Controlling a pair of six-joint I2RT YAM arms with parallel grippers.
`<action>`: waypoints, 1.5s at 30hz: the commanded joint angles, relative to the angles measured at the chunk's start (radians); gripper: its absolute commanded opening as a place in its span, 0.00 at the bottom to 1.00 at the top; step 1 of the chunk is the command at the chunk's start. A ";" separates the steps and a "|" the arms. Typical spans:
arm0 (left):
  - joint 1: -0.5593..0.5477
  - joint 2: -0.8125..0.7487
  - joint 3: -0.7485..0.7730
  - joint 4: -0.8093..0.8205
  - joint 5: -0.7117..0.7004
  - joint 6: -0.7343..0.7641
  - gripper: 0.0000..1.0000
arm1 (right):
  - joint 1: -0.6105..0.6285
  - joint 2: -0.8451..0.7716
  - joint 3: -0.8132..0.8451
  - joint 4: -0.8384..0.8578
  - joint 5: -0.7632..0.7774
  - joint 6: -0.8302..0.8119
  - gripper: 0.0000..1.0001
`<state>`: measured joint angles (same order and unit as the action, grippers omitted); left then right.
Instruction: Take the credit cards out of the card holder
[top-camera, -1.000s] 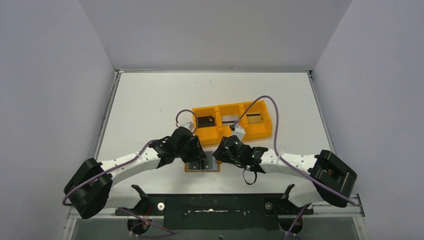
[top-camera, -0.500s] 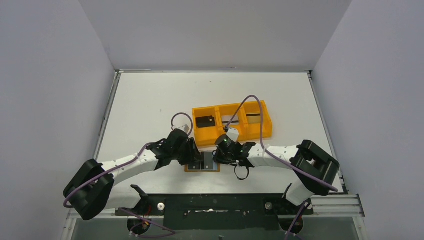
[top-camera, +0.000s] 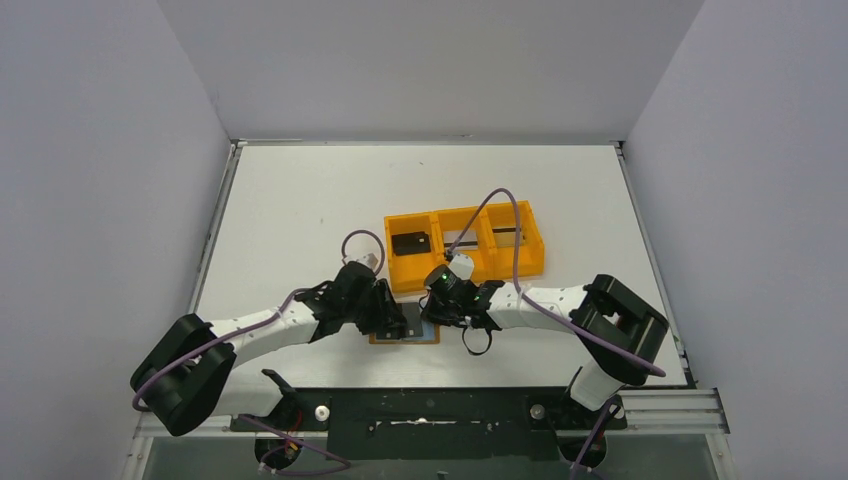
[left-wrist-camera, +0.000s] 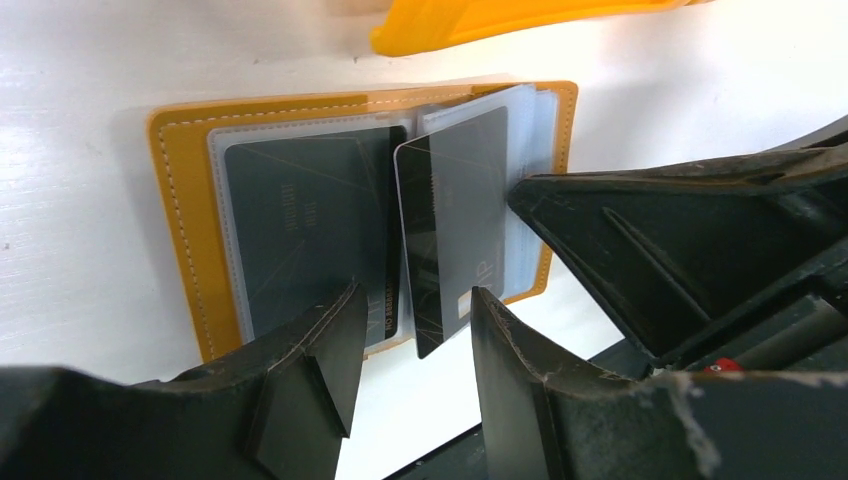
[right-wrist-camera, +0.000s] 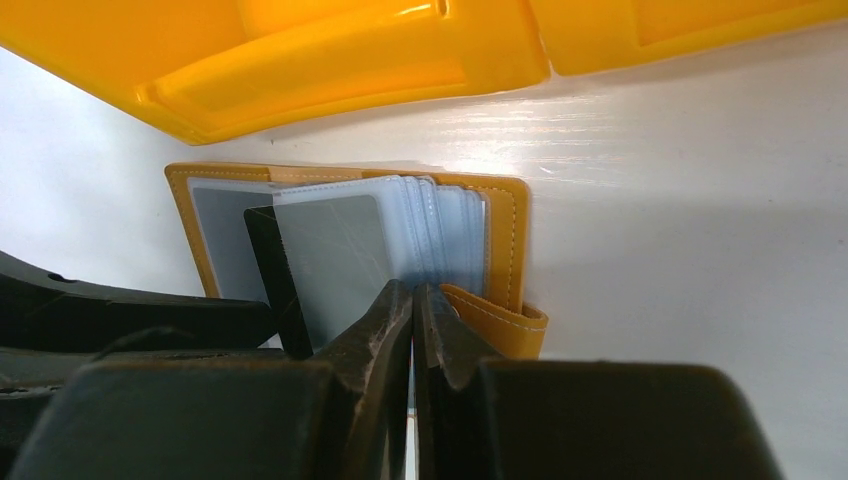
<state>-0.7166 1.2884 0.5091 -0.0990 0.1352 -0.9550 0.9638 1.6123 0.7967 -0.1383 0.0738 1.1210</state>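
The tan-orange card holder (top-camera: 404, 331) lies open on the table near the front edge, between my two grippers. In the left wrist view the card holder (left-wrist-camera: 180, 230) shows a dark card (left-wrist-camera: 310, 225) in its left sleeve. A second grey card (left-wrist-camera: 455, 225) with a black stripe sticks out of the right sleeves, tilted, its near corner between my open left gripper's (left-wrist-camera: 410, 345) fingers without touching them. My right gripper (right-wrist-camera: 412, 300) is shut, its tips resting on the clear sleeves (right-wrist-camera: 445, 225) beside that grey card (right-wrist-camera: 335, 260). The snap tab (right-wrist-camera: 500, 325) lies just right of the tips.
The bright orange three-compartment tray (top-camera: 530, 262) stands just behind the holder, a dark card (top-camera: 410, 243) in its left compartment. Its rim shows at the top of the right wrist view (right-wrist-camera: 330, 60). My right arm's purple cable arches over the tray.
My right arm has come down, bringing its gripper onto the holder's right panel. My left gripper has shifted slightly towards the holder's near edge.
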 joint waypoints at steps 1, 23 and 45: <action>0.008 0.003 -0.017 0.076 -0.004 -0.020 0.42 | 0.010 0.033 -0.011 -0.060 0.015 0.010 0.00; 0.013 0.017 -0.053 0.155 0.048 -0.034 0.05 | 0.009 0.030 0.002 -0.083 0.030 0.003 0.00; 0.024 -0.033 -0.035 0.012 -0.046 -0.019 0.00 | 0.013 -0.007 0.017 -0.086 0.070 -0.039 0.00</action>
<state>-0.7029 1.2804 0.4553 -0.0437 0.1387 -0.9913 0.9646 1.6138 0.8028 -0.1467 0.0856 1.1309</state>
